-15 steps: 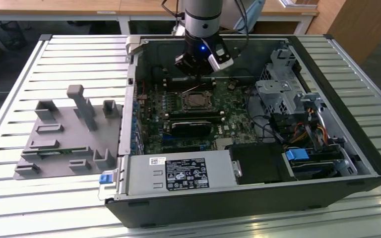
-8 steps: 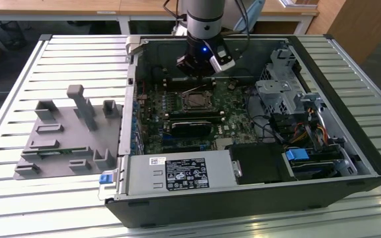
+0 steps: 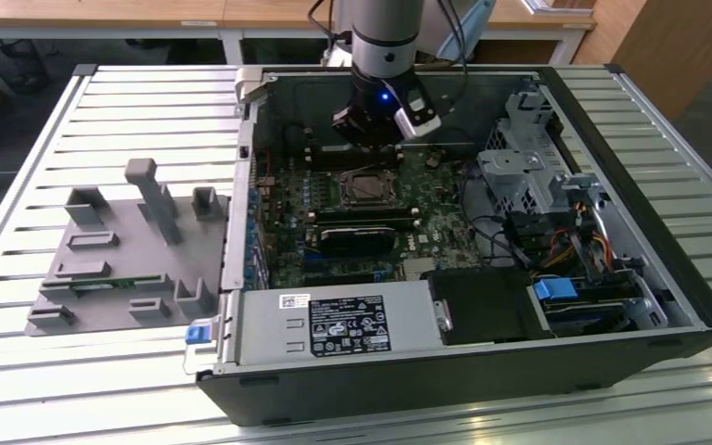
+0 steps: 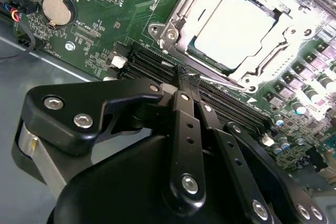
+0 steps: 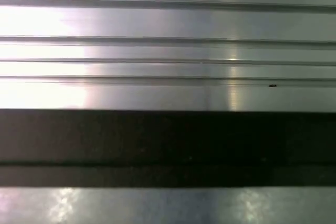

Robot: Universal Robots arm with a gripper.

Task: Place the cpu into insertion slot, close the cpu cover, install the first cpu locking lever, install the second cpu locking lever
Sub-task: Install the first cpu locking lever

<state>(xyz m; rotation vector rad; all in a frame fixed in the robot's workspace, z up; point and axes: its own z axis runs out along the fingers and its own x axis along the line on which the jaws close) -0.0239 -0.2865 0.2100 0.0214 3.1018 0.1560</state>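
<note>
"Where is the gripper standing at this moment?"

"It is hanging inside the open computer case, low over the green circuit board."

"And how are the jaws standing?"

"They are pressing together at the tips. The gap is narrow, and nothing is showing between them."

"Where is the cpu in relation to them?"

"The cpu is lying flat in the insertion slot, just ahead of the jaw tips and a little off to one side. It is clear of the jaws and is not touching them. Its pale face is catching the light."

"What about the cover?"

"The cpu cover is lying down around the chip, and the chip's face is showing through its square window."

"Is anything lying between the jaws and the socket?"

"Yes. The long black memory slots are running crosswise right at the tips, between the jaws and the socket's metal rim. I cannot tell whether the tips are touching them."

"Is there anything else to note?"

"A coin battery is sitting on the board, well apart from the jaws on the side away from the socket. The case is resting on a slatted metal table. A grey fixture plate is lying beside the case, far from the jaws."
</note>
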